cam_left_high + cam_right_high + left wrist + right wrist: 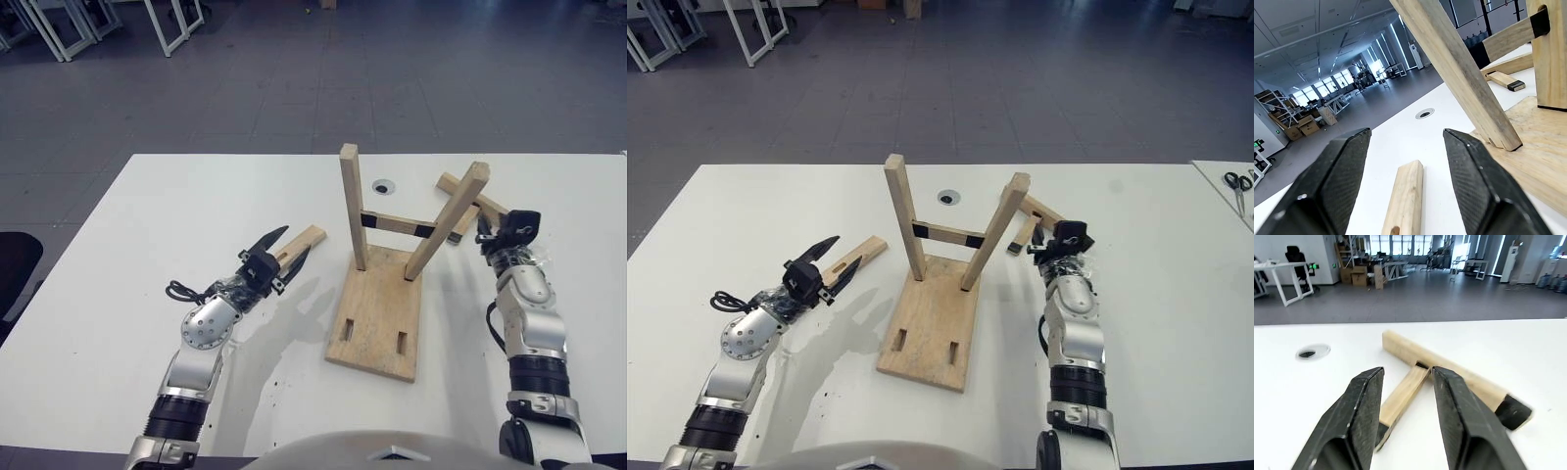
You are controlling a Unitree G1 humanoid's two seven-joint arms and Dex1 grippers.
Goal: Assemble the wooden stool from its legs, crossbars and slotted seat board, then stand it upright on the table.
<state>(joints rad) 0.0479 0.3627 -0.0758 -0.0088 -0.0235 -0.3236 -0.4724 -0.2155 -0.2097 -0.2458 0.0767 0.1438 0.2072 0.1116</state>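
Note:
The slotted seat board (377, 318) lies flat on the white table. Two legs (351, 201) (449, 220) stand in its far slots, the right one leaning, joined by a crossbar (397, 225) with black-taped ends. Its two near slots are empty. A loose leg (304, 240) lies left of the board, below my open left gripper (292, 245) (1406, 133). Another leg (1444, 369) with a crossbar (1400, 399) against it lies at the back right. My right gripper (1046, 245) (1405, 372) is open just in front of them, holding nothing.
A round cable hole (383, 185) sits in the table behind the board. Scissors (1239, 181) lie on a neighbouring table to the right. Bare tabletop (118, 294) stretches to the left and front. Beyond the far edge is open floor.

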